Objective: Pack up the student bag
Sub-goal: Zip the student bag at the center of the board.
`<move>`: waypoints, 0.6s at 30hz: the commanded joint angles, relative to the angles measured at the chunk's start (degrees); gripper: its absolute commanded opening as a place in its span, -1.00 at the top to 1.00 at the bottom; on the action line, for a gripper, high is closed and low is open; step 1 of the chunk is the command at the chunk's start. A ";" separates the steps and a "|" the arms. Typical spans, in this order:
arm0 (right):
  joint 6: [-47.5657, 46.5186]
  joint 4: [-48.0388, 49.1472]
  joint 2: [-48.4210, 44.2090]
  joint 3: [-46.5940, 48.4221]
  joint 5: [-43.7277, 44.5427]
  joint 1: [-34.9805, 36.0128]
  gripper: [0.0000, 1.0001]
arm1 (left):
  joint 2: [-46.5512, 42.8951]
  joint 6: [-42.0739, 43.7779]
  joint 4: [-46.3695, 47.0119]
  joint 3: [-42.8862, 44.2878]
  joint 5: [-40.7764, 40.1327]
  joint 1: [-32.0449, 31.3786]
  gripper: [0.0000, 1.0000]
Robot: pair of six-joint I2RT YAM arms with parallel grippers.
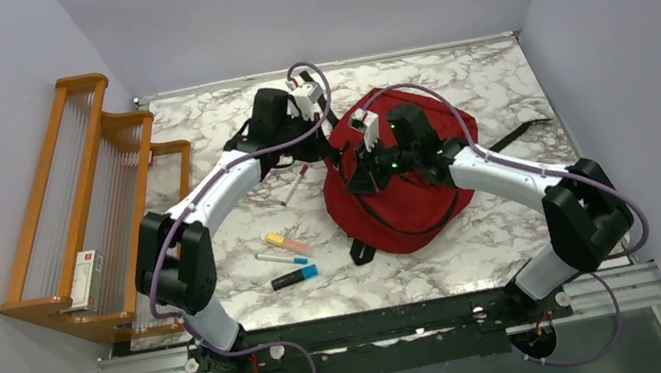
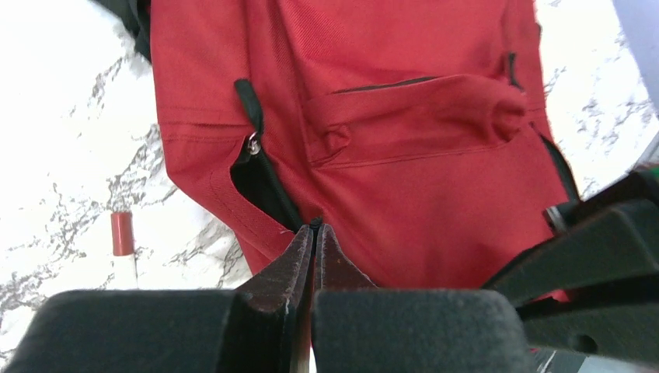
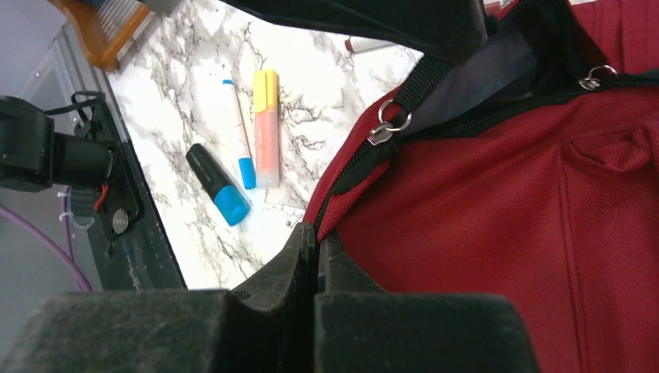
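Presently you have: wooden rack (image 1: 59, 222) with small box (image 1: 90, 277); four markers (image 1: 287, 243) loose on the marble table (image 1: 200, 158), unpacked; left gripper (image 2: 315, 233), jaws together at the zip; red student bag (image 1: 411, 208), centre-right, partly unzipped; right gripper (image 3: 315, 241), jaws together too. Packing looks barely begun.

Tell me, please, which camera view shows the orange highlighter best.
The right wrist view: the orange highlighter lies close and unobstructed, yellow end clear. The top external view shows it small; the left wrist view misses it.
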 commanded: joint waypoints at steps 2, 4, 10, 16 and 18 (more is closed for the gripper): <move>6.38 -5.33 -5.02 -1.95 2.52 2.06 0.99 | -7.81 1.17 13.42 -2.51 0.57 2.34 1.00; 8.70 -2.90 -5.99 -2.43 4.30 2.11 0.99 | -9.73 1.10 14.08 -4.56 3.41 2.29 1.00; 9.44 0.45 -5.34 -1.61 1.95 2.06 0.65 | -12.11 1.68 13.91 -8.64 7.46 1.52 1.00; 8.55 0.46 -6.98 -2.41 3.08 2.06 0.00 | -11.67 1.69 13.57 -8.92 7.27 1.19 1.00; 7.98 0.34 -8.19 -3.11 4.54 2.06 -0.08 | -11.36 1.69 13.61 -8.56 7.13 1.17 1.00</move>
